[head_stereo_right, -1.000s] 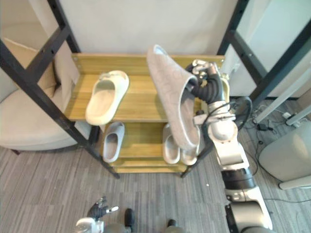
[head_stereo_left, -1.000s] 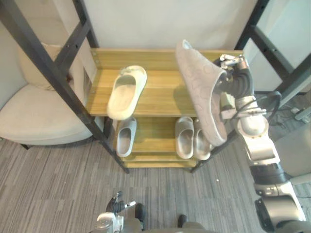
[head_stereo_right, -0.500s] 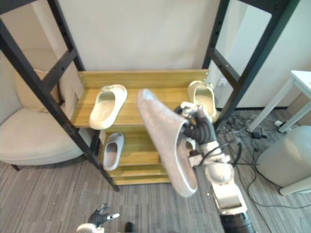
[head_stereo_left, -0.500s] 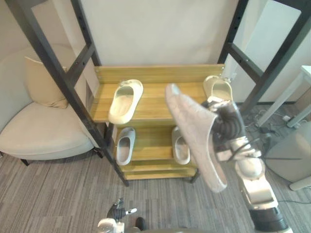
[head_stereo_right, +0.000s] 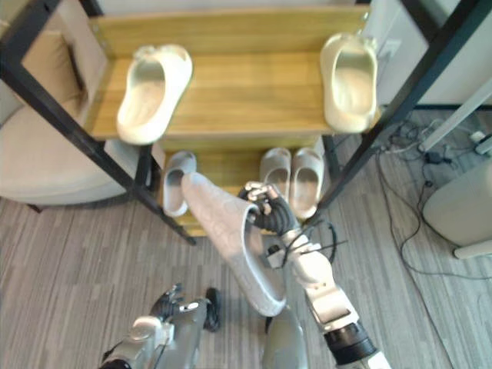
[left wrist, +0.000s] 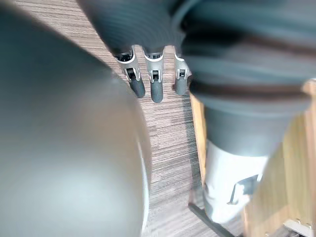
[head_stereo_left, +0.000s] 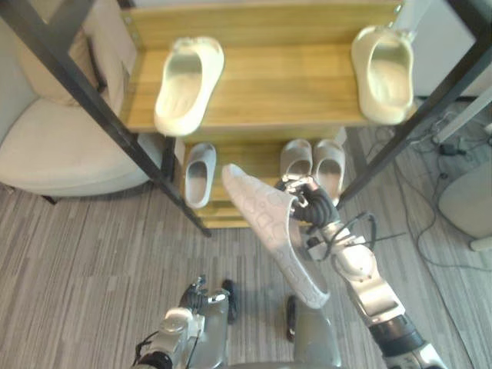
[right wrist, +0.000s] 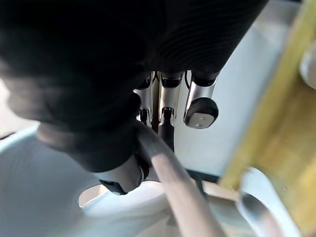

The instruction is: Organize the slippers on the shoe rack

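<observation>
While in right hand (head_stereo_left: pixel 309 207), slipper (head_stereo_left: pixel 270 232) outside rack edge (head_stereo_left: pixel 261 132).

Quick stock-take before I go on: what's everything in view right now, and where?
Shoe rack: one, light wood, centre.
Cream slippers: two, far apart at the left and right ends of the top shelf.
Pale grey slippers: three, lower shelf, one on the left and a pair on the right.
Grey slipper: one, held in the air in front of the rack.
Armchair: one, cream, left of the rack.
Cushion: one, tan, on the armchair.
Black frame bars: several, slanting across both sides.
Right hand: shut on the grey slipper's edge.
Left hand: fingers straight, low over the floor.
</observation>
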Controlling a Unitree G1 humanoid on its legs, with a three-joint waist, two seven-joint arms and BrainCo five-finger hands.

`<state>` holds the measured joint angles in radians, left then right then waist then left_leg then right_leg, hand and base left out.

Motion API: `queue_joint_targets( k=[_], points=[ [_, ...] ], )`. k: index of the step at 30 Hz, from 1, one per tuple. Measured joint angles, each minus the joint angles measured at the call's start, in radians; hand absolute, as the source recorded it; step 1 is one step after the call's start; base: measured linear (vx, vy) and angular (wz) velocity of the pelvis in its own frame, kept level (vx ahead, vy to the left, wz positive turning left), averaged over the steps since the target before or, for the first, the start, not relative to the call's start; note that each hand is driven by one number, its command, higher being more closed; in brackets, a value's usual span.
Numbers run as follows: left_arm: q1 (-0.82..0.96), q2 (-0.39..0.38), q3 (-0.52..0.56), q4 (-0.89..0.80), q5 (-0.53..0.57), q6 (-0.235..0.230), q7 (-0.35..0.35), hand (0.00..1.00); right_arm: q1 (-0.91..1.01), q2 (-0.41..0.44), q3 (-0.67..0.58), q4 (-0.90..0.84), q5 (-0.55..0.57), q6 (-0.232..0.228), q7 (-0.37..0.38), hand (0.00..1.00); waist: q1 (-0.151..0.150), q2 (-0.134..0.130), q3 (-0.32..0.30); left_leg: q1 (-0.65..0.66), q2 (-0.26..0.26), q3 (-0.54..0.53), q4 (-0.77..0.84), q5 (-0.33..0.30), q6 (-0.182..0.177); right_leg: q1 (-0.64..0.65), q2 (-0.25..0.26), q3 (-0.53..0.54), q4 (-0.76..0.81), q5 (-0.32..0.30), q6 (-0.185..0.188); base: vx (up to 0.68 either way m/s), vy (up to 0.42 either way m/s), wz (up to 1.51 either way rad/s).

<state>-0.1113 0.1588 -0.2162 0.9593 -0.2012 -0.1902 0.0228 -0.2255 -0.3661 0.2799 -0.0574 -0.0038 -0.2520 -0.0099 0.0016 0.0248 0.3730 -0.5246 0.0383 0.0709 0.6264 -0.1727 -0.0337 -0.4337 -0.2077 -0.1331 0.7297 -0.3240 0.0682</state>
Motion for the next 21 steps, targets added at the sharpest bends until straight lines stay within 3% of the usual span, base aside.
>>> queue_joint_targets(
  k=[7, 11, 21],
  points=[
    [-0.083, 0.013, 0.02, -0.072, -0.039, -0.009, 0.018, 0.0, -0.175, -0.03, 0.001, 0.057, -0.067, 0.017, -0.06, 1.0, 0.009, 0.016, 0.055, -0.261, 0.013, -0.04, 0.299, -0.088, 0.003, -0.23, -0.02, -0.003, 0.285, -0.098, -0.01, -0.09, 0.001, 0.11],
    [-0.128, 0.013, 0.061, -0.148, -0.062, -0.019, 0.019, 0.0, -0.289, -0.068, -0.003, 0.138, -0.085, 0.022, -0.109, 1.0, 0.033, 0.014, 0.09, -0.409, 0.018, -0.054, 0.458, -0.137, 0.006, -0.367, -0.033, 0.006, 0.45, -0.164, -0.014, -0.09, -0.004, 0.06],
    [-0.151, -0.023, 0.182, -0.294, -0.107, -0.035, 0.023, 0.0, -0.44, -0.102, -0.045, 0.157, -0.113, 0.042, -0.184, 1.0, 0.08, 0.008, 0.113, -0.623, 0.022, -0.072, 0.612, -0.167, -0.007, -0.571, -0.055, 0.002, 0.642, -0.245, -0.029, -0.07, -0.047, 0.08]
  ],
)
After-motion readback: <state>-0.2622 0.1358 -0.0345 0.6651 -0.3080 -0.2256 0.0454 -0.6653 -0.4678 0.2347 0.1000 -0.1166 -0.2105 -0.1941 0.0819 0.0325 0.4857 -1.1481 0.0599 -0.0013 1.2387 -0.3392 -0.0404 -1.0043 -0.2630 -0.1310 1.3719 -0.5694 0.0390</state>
